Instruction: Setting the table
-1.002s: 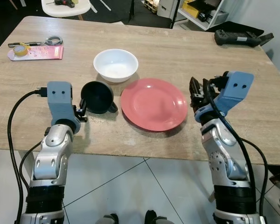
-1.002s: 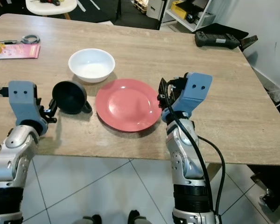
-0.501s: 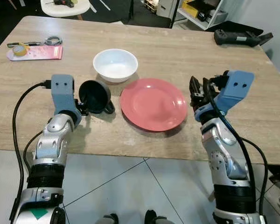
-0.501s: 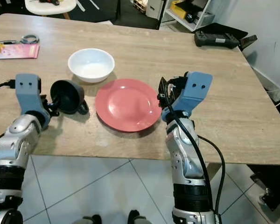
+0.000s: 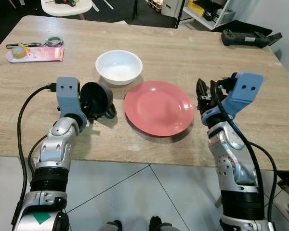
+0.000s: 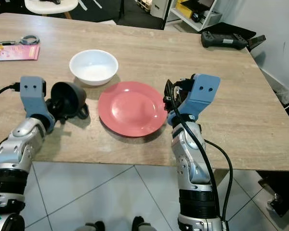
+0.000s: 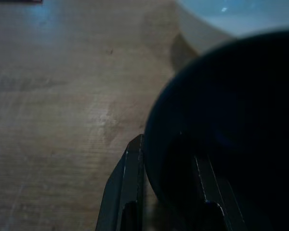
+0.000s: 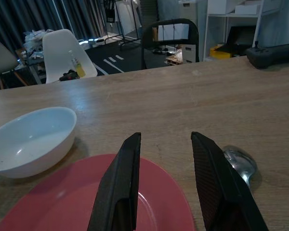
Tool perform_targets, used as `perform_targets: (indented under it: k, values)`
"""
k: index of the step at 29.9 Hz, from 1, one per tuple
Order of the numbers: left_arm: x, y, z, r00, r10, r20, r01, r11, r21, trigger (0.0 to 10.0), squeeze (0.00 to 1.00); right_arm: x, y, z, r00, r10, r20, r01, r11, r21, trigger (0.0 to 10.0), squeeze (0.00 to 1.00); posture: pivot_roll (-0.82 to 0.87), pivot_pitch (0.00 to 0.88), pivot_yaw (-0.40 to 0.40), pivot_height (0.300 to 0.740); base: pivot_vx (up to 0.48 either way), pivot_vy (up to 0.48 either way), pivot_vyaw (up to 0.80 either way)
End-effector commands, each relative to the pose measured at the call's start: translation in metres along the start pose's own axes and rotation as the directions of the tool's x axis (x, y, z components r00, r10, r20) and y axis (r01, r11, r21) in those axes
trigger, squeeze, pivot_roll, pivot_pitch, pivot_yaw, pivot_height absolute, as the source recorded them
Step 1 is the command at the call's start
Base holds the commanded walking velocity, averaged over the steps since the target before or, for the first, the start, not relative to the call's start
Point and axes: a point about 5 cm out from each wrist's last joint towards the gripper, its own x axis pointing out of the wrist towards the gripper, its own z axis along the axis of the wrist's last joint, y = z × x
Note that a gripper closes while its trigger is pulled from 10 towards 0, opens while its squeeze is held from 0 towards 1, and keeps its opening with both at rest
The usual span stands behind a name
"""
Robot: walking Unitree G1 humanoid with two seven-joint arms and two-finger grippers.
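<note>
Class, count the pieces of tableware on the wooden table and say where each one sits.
4: a white bowl toward the far side, a red plate in the middle, a black cup tipped at the left gripper, and a spoon by the plate's right edge. Others may be hidden.

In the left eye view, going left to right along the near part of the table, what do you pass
Left gripper open around the wall of the tilted black cup → red plate → right gripper.

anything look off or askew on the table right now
Yes: the black cup is tipped on its side, mouth toward the left gripper, which is open around its rim. The red plate and white bowl sit level.
</note>
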Motion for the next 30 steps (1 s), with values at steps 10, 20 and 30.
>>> perform_targets:
  k: [10, 20, 30]
  values:
    - [-0.002, -0.007, 0.001, 0.999, -0.036, 0.029, 0.036, 0.999, -0.023, 0.0, 0.0, -0.001, -0.001, -0.001, 1.0, -0.006, -0.004, 0.006, 1.0, -0.002, 10.0, 0.0, 0.06, 0.168, 0.002, 0.74, 0.0, 0.0, 0.0]
    - [-0.024, -0.028, 0.058, 0.98, -0.104, 0.171, 0.162, 0.912, -0.376, 10.0, 0.0, -0.003, -0.003, 0.0, 1.0, -0.008, -0.002, 0.007, 1.0, -0.009, 10.0, 0.0, 0.06, 0.166, 0.006, 0.74, 0.0, 0.0, 0.0]
    - [-0.068, -0.037, 0.046, 1.0, 0.028, -0.005, -0.021, 0.625, -0.781, 10.0, 0.0, -0.003, -0.004, -0.003, 1.0, 0.001, -0.014, -0.001, 1.0, -0.014, 10.0, 0.0, 0.09, 0.182, 0.002, 0.74, 0.0, 0.0, 0.0]
